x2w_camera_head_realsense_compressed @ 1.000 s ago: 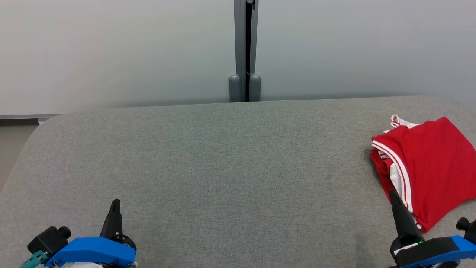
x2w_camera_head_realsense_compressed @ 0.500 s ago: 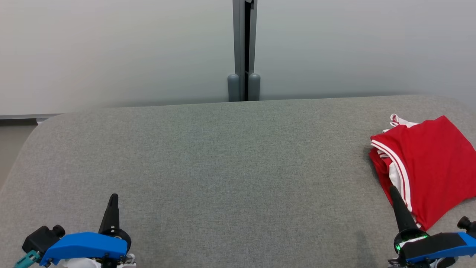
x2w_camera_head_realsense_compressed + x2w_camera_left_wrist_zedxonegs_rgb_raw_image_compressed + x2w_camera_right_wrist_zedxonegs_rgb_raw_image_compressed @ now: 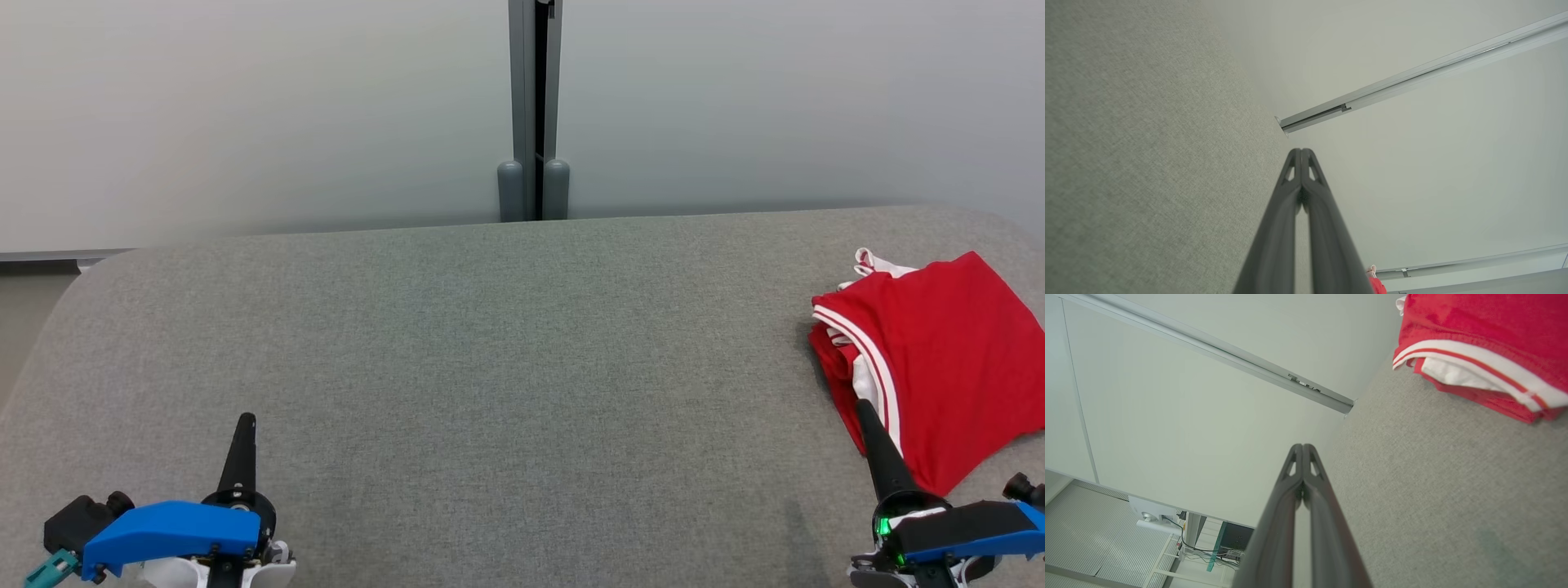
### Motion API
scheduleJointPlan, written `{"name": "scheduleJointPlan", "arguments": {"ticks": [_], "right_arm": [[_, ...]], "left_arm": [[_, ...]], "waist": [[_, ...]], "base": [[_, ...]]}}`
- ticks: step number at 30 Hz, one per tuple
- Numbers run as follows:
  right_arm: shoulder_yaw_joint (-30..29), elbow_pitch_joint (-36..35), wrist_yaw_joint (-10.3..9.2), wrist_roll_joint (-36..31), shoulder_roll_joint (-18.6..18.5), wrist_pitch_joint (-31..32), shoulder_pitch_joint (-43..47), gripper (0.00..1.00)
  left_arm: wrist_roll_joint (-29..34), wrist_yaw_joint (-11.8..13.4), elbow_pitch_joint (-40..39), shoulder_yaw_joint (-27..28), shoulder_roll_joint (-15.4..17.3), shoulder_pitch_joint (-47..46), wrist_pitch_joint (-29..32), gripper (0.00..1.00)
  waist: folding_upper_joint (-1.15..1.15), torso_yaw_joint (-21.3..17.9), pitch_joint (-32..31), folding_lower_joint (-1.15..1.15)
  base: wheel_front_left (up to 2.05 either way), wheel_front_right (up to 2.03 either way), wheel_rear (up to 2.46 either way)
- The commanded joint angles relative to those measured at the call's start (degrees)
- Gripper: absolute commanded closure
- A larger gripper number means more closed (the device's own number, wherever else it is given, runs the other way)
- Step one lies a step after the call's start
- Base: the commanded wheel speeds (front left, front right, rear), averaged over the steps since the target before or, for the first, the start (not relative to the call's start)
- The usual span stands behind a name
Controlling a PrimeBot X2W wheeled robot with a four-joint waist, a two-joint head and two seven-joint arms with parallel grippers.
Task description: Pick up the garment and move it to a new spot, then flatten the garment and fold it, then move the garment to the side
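Note:
The garment [image 3: 947, 351] is red with white stripes and lies folded at the right edge of the grey table [image 3: 506, 367]. It also appears at the top right of the right wrist view as the garment [image 3: 1486, 343], and as a small red patch [image 3: 1378, 286] low in the left wrist view. My right gripper [image 3: 861, 408] is shut and empty, its tip in front of the garment's near left edge. In its own view the right gripper [image 3: 1302, 447] has tips pressed together. My left gripper [image 3: 245, 420] is shut and empty at the lower left; its tips [image 3: 1301, 151] meet.
A pale wall with a grey vertical post [image 3: 535, 110] stands behind the table. The table's rounded left corner [image 3: 73, 286] falls off to the floor. The garment reaches the picture's right border.
Both grippers have stayed about where they were, still shut. The garment has not moved on the table.

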Motion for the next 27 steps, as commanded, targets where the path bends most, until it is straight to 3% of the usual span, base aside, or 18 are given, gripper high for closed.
{"name": "scheduleJointPlan", "arguments": {"ticks": [1, 27], "right_arm": [[-0.18, 0.09, 0.02, 1.75, -0.46, 0.12, -1.37, 1.0], [-0.55, 3.28, 0.02, 14.54, -0.38, 1.15, -3.86, 1.0]], "left_arm": [[-1.21, -0.62, -0.55, 0.88, -0.16, -1.4, 0.49, 1.0], [-11.33, -2.88, -0.43, 5.29, -2.79, -2.57, 3.91, 1.0]], "waist": [[0.0, -0.02, 0.01, 0.0], [0.0, -0.36, 0.29, 0.0]], "base": [[0.0, 0.0, 0.0], [0.0, 0.0, 0.0]]}}
